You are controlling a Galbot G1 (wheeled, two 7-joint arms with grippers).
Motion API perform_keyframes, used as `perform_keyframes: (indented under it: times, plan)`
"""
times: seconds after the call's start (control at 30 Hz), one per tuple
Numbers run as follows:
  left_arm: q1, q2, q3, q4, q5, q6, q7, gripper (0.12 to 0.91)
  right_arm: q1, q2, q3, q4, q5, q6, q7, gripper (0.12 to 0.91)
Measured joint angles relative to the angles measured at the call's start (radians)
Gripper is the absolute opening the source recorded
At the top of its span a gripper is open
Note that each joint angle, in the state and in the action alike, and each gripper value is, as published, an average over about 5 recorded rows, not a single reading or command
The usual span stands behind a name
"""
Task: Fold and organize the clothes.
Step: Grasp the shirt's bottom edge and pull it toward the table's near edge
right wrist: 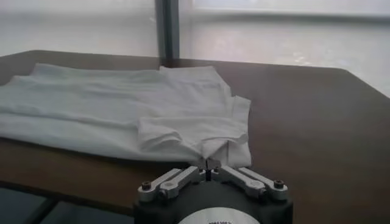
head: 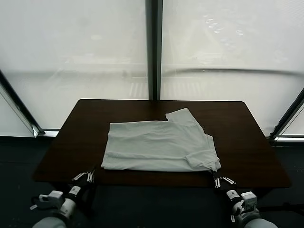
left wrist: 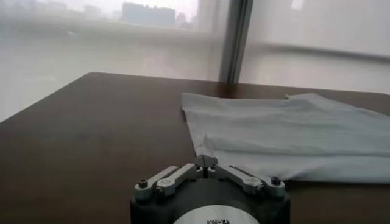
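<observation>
Right claw pinches the creased white T-shirt's hem; left claw closed, empty, on smooth dark table.

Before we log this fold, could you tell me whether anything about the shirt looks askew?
Yes: the T-shirt is folded unevenly. One flap juts past its far edge at an angle, and the sleeve near the right gripper is bunched.

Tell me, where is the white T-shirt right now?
In the head view, the white T-shirt lies partly folded in the middle of the dark table, reaching its near edge. The right gripper is at its near right corner.
</observation>
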Motion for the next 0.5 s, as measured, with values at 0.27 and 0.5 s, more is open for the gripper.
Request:
perform_keyframes:
  times: [0.27, 0.5]
  plan:
    - [-0.067, 0.025, 0.009, -0.020, -0.087, 0.049, -0.044, 0.446, 0.197, -0.046, -0.014, -0.052, 0.094, -0.100, 0.019, 0.899]
    - [-0.242, 0.087, 0.067, 0.048, -0.190, 0.111, -0.064, 0.843, 0.487, -0.066, -0.155, -0.195, 0.168, -0.198, 0.041, 0.907]
